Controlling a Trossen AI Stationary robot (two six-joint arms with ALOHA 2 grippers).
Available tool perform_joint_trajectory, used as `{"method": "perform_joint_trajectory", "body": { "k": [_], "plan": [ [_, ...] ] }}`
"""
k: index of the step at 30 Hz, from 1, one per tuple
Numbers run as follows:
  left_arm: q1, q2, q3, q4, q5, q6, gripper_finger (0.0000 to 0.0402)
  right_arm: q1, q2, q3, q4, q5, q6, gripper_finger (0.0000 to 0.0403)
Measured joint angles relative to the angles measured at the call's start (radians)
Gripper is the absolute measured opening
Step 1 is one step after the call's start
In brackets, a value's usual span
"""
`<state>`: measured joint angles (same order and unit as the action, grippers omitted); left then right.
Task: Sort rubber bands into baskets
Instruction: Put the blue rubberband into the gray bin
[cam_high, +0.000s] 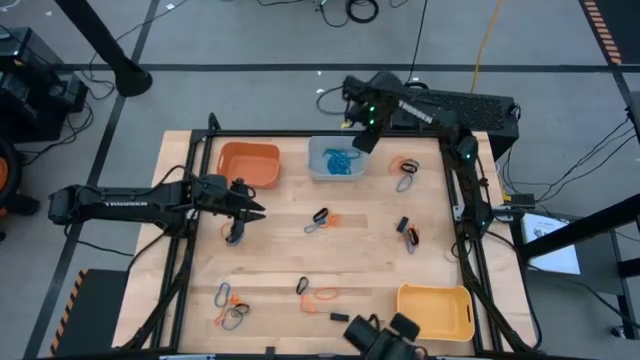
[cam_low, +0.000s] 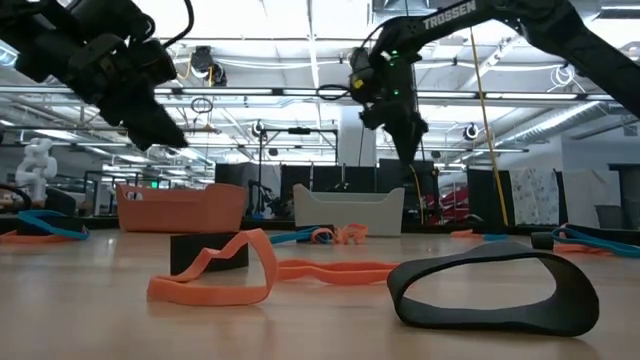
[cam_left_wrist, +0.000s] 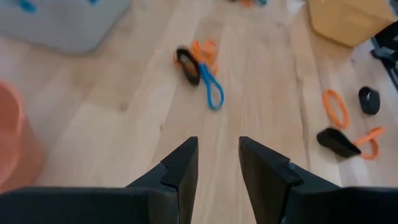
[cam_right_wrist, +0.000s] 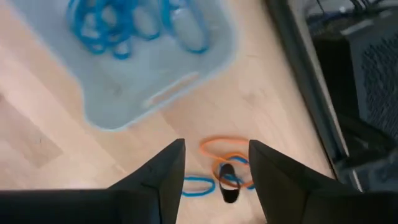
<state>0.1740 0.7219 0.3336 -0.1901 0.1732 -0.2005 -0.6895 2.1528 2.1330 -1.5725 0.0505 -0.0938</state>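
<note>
Rubber bands (cam_high: 320, 219) lay in small bunches all over the worktop (cam_high: 370, 255), and blue ones sat in the pale basket (cam_high: 337, 160). The right pincer (cam_high: 362, 138) hung beside that basket, open and empty. The left pincer (cam_high: 256, 208) was open and empty near the orange basket (cam_high: 249, 163).

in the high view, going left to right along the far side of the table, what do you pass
orange basket → blue-grey basket holding blue bands → right gripper, open, at that basket's far right corner → band cluster
</note>
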Motion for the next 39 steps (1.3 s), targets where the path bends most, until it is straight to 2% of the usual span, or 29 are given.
{"method": "perform_joint_trajectory", "body": {
  "k": [7, 11, 16, 21, 24, 28, 31, 34, 39],
  "plan": [
    [-0.025, 0.0, 0.0, -0.082, -0.004, -0.063, 0.0123, -0.034, -0.005, -0.001, 0.002, -0.005, 0.102, 0.0165],
    [-0.062, 0.0, 0.0, -0.088, -0.038, -0.127, 0.0123, -0.024, -0.017, -0.065, 0.006, -0.005, 0.138, 0.0164],
    [-0.135, 0.0, 0.0, -0.09, -0.102, -0.176, 0.0123, -0.022, -0.183, -0.373, 0.046, 0.002, 0.14, 0.0164],
    [-0.188, 0.0, -0.001, -0.072, -0.172, -0.185, 0.0123, -0.033, -0.475, -0.759, 0.324, -0.001, 0.216, 0.0164],
    [-0.195, 0.0, -0.001, -0.056, -0.199, -0.179, 0.0123, -0.026, -0.631, -0.948, 0.463, -0.002, 0.291, 0.0164],
    [-0.196, 0.0, -0.001, -0.015, -0.231, -0.136, 0.0123, -0.001, -0.775, -1.151, 0.627, -0.007, 0.362, 0.0164],
    [-0.195, 0.0, -0.001, 0.019, -0.236, -0.087, 0.0123, 0.006, -0.812, -1.271, 0.762, -0.006, 0.382, 0.0164],
    [-0.195, 0.0, -0.002, 0.051, -0.236, -0.053, 0.0123, 0.011, -0.809, -1.341, 0.879, -0.061, 0.389, 0.0164],
    [-0.194, 0.0, -0.002, 0.079, -0.236, -0.02, 0.0123, 0.038, -0.744, -1.386, 0.931, -0.076, 0.395, 0.0164]
  ]
}}
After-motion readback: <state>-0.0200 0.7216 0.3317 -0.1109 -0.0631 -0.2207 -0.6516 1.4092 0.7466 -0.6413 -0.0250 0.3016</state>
